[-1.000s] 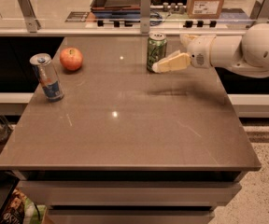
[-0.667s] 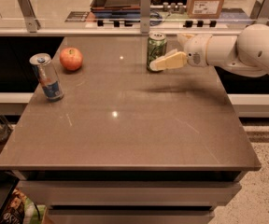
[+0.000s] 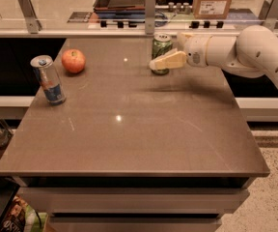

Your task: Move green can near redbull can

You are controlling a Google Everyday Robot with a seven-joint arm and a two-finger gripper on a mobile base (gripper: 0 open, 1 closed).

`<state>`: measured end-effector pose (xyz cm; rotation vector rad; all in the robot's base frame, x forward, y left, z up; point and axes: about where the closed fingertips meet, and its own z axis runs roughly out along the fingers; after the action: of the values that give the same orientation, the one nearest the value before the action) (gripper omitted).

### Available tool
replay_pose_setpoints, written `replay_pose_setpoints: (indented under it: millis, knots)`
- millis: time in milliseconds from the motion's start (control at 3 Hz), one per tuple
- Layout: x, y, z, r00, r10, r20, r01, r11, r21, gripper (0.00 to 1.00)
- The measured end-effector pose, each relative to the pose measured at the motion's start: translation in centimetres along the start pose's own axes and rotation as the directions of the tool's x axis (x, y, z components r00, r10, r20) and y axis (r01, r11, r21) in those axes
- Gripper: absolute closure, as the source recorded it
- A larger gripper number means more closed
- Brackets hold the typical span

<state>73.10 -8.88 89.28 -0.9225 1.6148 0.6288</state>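
The green can (image 3: pixel 161 43) stands upright at the far middle of the brown table (image 3: pixel 144 129), with a pale label and a silver top. My gripper (image 3: pixel 159 61) reaches in from the right on a white arm. It is right at the can, and its cream-coloured end covers the can's lower part. The redbull can (image 3: pixel 48 79) stands upright near the table's left edge, silver above and blue below. It is far from the green can and the gripper.
A red apple (image 3: pixel 74 61) sits just right of and behind the redbull can. A glass rail with metal posts (image 3: pixel 151 11) runs behind the table's far edge, with a cardboard box (image 3: pixel 215 1) and a tray beyond it.
My gripper has moved slightly left, closing in on the green can. The cans and the apple have not moved.
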Motion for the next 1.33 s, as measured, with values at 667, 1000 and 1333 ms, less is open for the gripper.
replay_pose_setpoints:
  millis: [667,1000,1333]
  knots:
    - [0.01,0.05,1.12,1.0,0.008,0.014,-0.008,0.9998,-0.02,0.2]
    - [-0.01,0.22,1.38,1.0,0.008,0.014,-0.008,0.9997,-0.025,0.41]
    - [-0.03,0.38,1.62,1.0,0.008,0.014,-0.008,0.9995,-0.029,0.64]
